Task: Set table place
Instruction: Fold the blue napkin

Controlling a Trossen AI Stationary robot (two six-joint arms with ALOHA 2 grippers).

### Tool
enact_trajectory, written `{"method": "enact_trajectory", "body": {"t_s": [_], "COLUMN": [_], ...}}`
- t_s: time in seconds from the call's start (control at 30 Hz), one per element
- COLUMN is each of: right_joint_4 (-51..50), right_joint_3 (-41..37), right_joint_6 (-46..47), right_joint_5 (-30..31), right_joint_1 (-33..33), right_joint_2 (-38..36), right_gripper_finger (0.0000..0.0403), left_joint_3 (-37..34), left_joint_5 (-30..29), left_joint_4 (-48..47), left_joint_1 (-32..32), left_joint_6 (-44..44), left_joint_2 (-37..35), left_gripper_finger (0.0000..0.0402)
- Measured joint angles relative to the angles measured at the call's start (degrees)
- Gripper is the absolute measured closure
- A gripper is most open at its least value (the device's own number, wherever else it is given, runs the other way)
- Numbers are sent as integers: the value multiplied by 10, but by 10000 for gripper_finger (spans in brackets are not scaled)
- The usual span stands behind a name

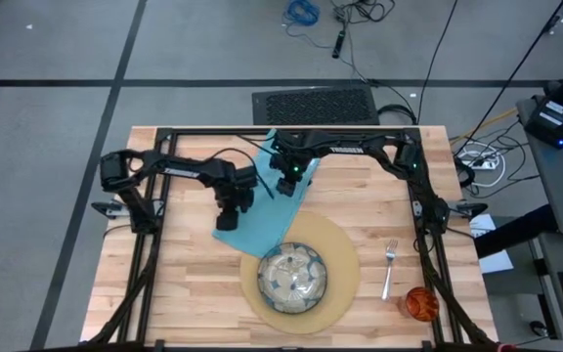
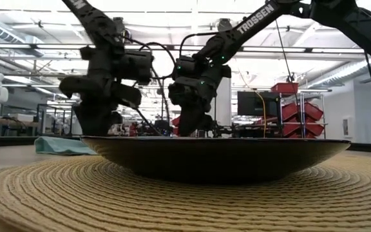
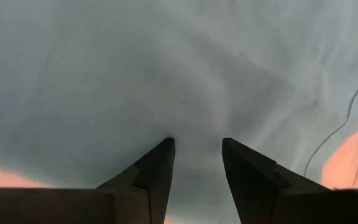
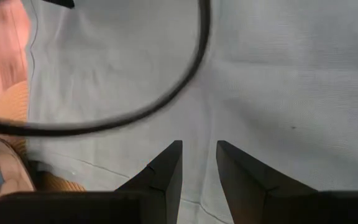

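Both my grippers are down on the teal napkin (image 1: 262,220), which lies spread on the table (image 1: 174,293) at about 11 o'clock from the plate (image 1: 292,275). Its near corner overlaps the round tan placemat (image 1: 345,256); the far corner reaches the table's back edge. My left gripper (image 1: 231,210) sits over the napkin's left part, at 10 o'clock from the plate. In my left wrist view its fingers (image 3: 157,165) stand apart with a clear gap, tips pointing into the cloth, nothing clamped between them that I can see. My right gripper (image 1: 288,184) is over the napkin's upper right part, at 12 o'clock from the plate. Its fingers (image 4: 166,165) show a narrower gap, also apart, cloth right beneath; cannot tell if the tips touch the fabric. A dark cable (image 4: 166,102) loops across the right wrist view over the napkin. The blue-patterned plate sits centred on the placemat. The fork (image 1: 388,269) lies on bare wood at 3 o'clock from the plate, just off the mat's edge. The orange cup (image 1: 420,304) stands at 4 o'clock, near the fork's handle end. In the low view the plate's dark rim (image 2: 237,145) fills the front on the woven mat, with both grippers hanging behind it.
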Motion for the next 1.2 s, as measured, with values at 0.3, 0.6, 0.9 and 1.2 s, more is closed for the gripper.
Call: {"method": "enact_trajectory", "body": {"t_s": [0.3,0.6,0.9,1.2], "right_joint_4": [-13,-33,-35,-6], "right_joint_3": [0,0,2,10], "right_joint_6": [6,9,-2,-30], "right_joint_5": [1,48,40,8], "right_joint_1": [0,-6,-48,-62], "right_joint_2": [-2,-3,29,52], "right_gripper_finger": [312,312,312,312], "left_joint_3": [-43,-44,-44,-44], "left_joint_5": [-2,2,-26,-32], "left_joint_4": [52,42,46,46], "left_joint_1": [-21,-81,-96,-99], "left_joint_6": [-62,-99,-111,-130], "left_joint_2": [-13,-23,-24,-24], "left_gripper_finger": [273,273,273,273]}}
